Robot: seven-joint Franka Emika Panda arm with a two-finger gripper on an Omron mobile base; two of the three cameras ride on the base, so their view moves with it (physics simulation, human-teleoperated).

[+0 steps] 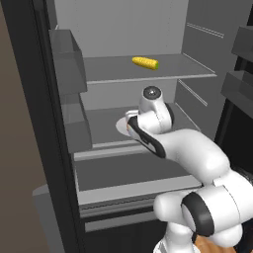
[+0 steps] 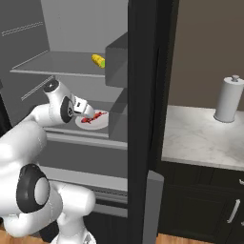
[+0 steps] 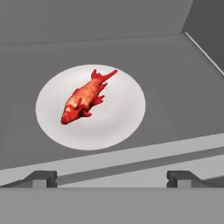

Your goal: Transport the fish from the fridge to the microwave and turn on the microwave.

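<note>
While my claw [image 3: 111, 178] hangs wide open and holds nothing, the fish [image 3: 85, 98] lies on a white plate [image 3: 122, 118] on the middle shelf [image 3: 175, 100] of the fridge [image 1: 29, 99], ahead of the fingertips [image 3: 43, 177] and a little toward the left one. In the hand view its long axis runs diagonally, tail up to the right, head down to the left. I judge that my wrist must roll so the jaws cross this axis. My arm reaches forward into the fridge, the hand tilted down to the plate. A corn cob [image 1: 145, 63] rests one shelf higher.
</note>
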